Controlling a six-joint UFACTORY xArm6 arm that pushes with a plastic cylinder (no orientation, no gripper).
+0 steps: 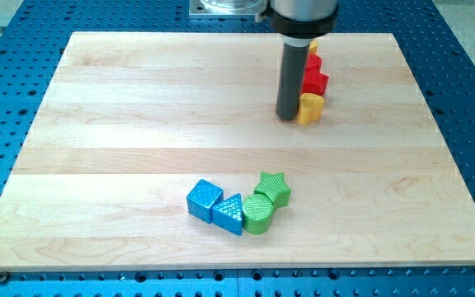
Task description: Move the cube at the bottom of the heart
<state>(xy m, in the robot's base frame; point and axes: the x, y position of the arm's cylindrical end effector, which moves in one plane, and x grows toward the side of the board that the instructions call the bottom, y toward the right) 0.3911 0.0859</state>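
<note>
My tip stands on the wooden board in its upper right part, at the lower end of a straight dark rod that hangs upright from the arm's mount at the view's top edge. There are no jaws here to be released or clenched; the rod grasps nothing and only rests its end on the board.

Just to the view's right of my tip, touching or very nearly touching the rod, sits the yellow heart-shaped block. Directly above that, toward the view's top, are two red blocks, their shapes partly hidden by the rod, and above them a sliver of another yellow block shows, too hidden to name its shape. These four form a short column along the rod's right side.

Well apart from my tip, toward the view's bottom and somewhat left, lies a cluster of four touching blocks. Nearest is the green star; below it the green cylinder; left of that the blue triangle; and farthest left the blue cube, far from the heart.
</note>
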